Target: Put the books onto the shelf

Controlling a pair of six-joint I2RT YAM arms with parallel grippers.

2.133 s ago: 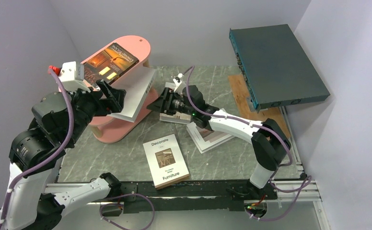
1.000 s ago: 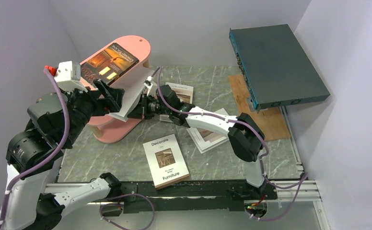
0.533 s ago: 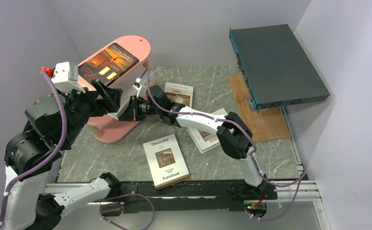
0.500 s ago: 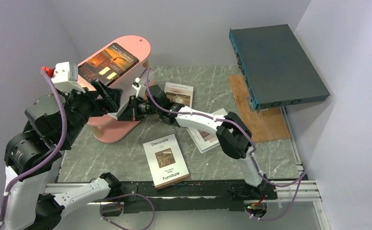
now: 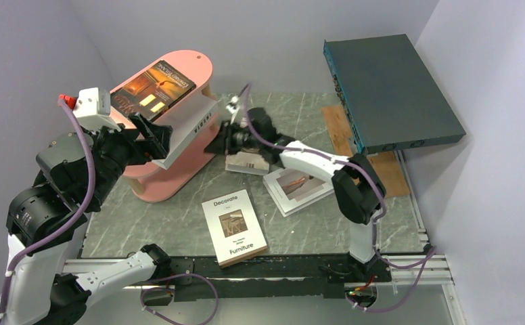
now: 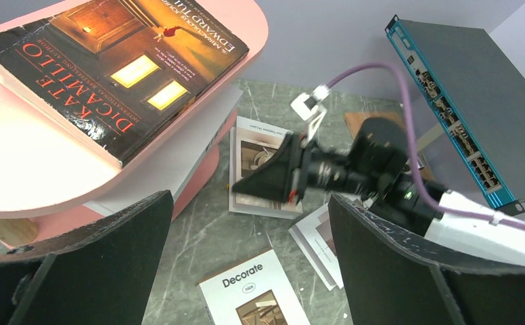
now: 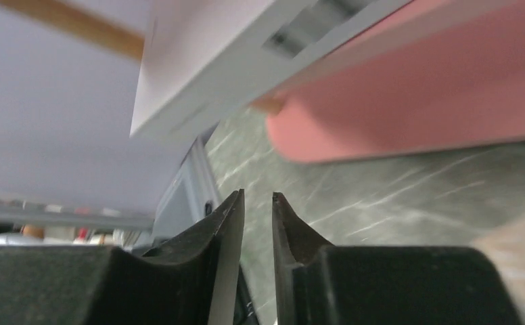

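- Jaws of my right gripper (image 7: 254, 196) stand a sliver apart, empty, just right of the shelf (image 5: 195, 64).
- My left gripper (image 6: 247, 223) gapes wide, empty, at the shelf's front.
- Done: orange-brown book (image 5: 153, 88) on the shelf's top tier, white book (image 5: 193, 123) jutting from the tier below.
- To do, I reckon: three books on the table (image 5: 178, 223) beside the shelf, "Decorate Furniture" (image 5: 234, 227) nearest me.

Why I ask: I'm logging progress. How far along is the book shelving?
Two done: the dark orange book lies on the shelf top tier, a white book on the tier below, overhanging. Nothing in hand: right gripper barely open beside it, left gripper open. Left on the table: Decorate Furniture and two more books.
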